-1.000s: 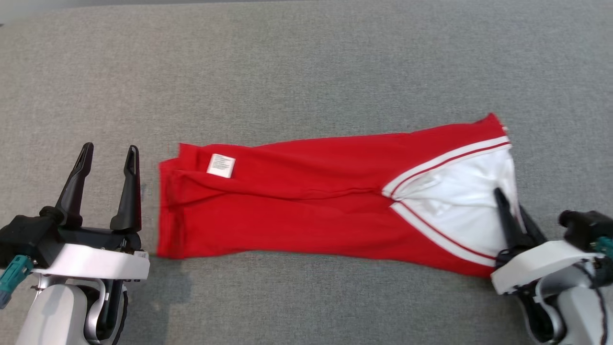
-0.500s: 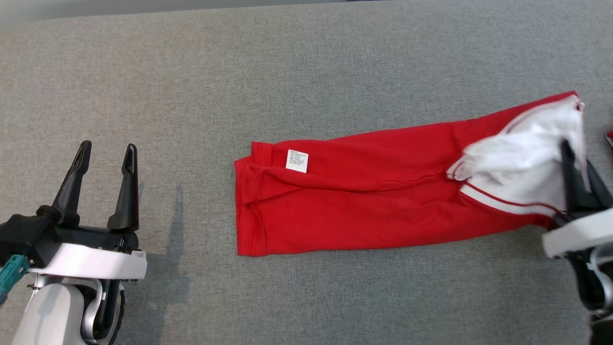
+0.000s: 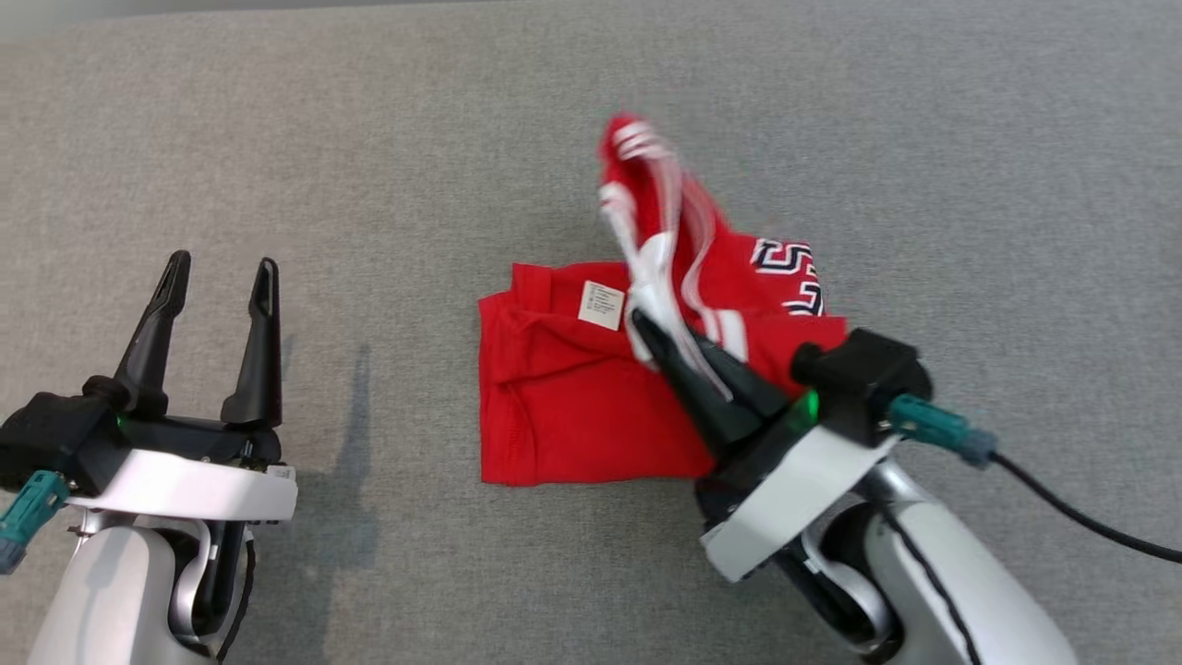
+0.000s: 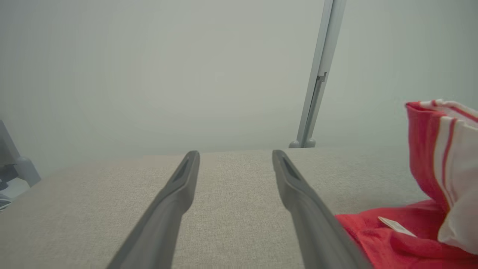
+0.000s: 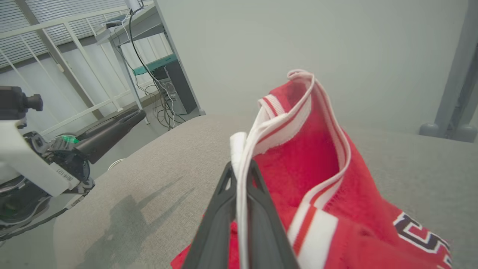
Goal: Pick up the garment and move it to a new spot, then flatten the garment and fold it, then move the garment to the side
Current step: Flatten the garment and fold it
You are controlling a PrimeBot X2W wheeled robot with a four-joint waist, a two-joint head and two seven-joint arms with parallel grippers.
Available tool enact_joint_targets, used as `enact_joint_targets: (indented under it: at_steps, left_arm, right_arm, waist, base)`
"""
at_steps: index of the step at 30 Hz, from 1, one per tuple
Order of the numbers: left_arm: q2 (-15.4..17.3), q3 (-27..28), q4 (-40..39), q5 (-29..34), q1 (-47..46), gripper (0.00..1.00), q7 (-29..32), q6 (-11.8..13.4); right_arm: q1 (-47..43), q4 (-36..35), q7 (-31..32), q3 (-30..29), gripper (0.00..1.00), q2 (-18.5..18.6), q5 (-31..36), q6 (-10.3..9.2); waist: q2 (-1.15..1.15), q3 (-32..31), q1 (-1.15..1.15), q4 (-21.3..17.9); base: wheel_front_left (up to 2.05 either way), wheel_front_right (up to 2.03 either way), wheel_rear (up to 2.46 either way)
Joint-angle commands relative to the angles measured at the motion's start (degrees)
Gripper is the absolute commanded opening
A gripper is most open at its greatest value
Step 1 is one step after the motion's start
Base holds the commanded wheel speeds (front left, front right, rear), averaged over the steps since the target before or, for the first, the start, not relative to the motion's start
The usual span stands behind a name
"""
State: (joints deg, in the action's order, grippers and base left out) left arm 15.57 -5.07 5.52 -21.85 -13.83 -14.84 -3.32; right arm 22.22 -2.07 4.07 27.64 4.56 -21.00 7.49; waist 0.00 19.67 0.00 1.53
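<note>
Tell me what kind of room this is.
Likely a lab or test room: the red garment is on a grey fabric-covered table, and beyond it stand a desk with a computer tower, loose cables and a white railing.

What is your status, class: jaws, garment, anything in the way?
Left gripper: jaws open, empty. Right gripper: jaws shut on garment, striped end raised over flat half. Nothing seen in the way on table.
</note>
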Motion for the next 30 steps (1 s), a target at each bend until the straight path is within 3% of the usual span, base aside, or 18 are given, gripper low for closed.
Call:
enact_joint_targets:
  at_steps: [1, 7, 14, 16, 17, 25, 27, 30]
  left_arm:
    - [-0.1, -0.3, 0.3, -0.4, -1.2, 1.00, -0.2, -0.3]
    - [-1.0, -1.4, 1.3, -0.2, -2.3, 1.00, -0.3, -0.7]
    - [-1.6, -1.8, 2.2, 0.3, -3.2, 1.00, -0.3, -1.1]
    - [-1.7, -1.8, 2.5, 0.5, -3.3, 1.00, -0.4, -1.2]
    - [-1.8, -1.8, 2.6, 0.5, -3.4, 1.00, -0.4, -1.2]
    - [-1.9, -1.2, 3.3, 1.1, -3.3, 1.00, -0.4, -1.4]
    - [-1.9, -0.9, 3.4, 1.2, -2.9, 1.00, -0.4, -1.3]
    - [-1.8, -0.2, 3.5, 1.2, -1.9, 1.00, -0.4, -0.7]
  right_arm:
    - [1.3, 1.6, -0.2, 1.9, 0.00, -0.3, -1.0, 0.00]
    - [4.3, 9.9, -1.9, 9.0, 0.00, -1.6, -3.2, 0.00]
    - [7.2, 16.9, -5.1, 13.3, 0.00, -1.7, -6.5, 0.00]
    - [8.0, 17.8, -6.5, 13.8, 0.47, -1.7, -8.2, 0.00]
    - [8.4, 18.0, -7.1, 14.3, 0.97, -1.7, -8.7, 0.00]
    - [9.8, 14.8, -10.9, 14.8, 1.00, -1.7, -12.6, 0.00]
    - [8.8, 12.3, -11.4, 13.1, 1.00, -1.7, -13.7, 0.00]
    - [6.6, 6.5, -12.3, 6.2, 1.00, -1.2, -11.1, 0.00]
  waist:
    - [0.00, 0.7, 0.00, 1.2]
    - [0.00, 1.9, 0.00, 3.3]
    - [0.00, 2.7, 0.00, 4.5]
    - [0.00, 2.9, 0.00, 4.5]
    - [0.00, 2.9, 0.00, 4.4]
    - [0.00, 1.9, 0.00, 3.4]
    - [0.00, 1.5, 0.00, 2.9]
    - [0.00, 0.7, 0.00, 1.8]
  base:
    - [0.00, 0.00, 0.00]
    - [0.00, 0.00, 0.00]
    - [0.00, 0.00, 0.00]
    - [0.00, 0.00, 0.00]
    - [0.00, 0.00, 0.00]
    - [0.00, 0.00, 0.00]
    - [0.00, 0.00, 0.00]
    - [0.00, 0.00, 0.00]
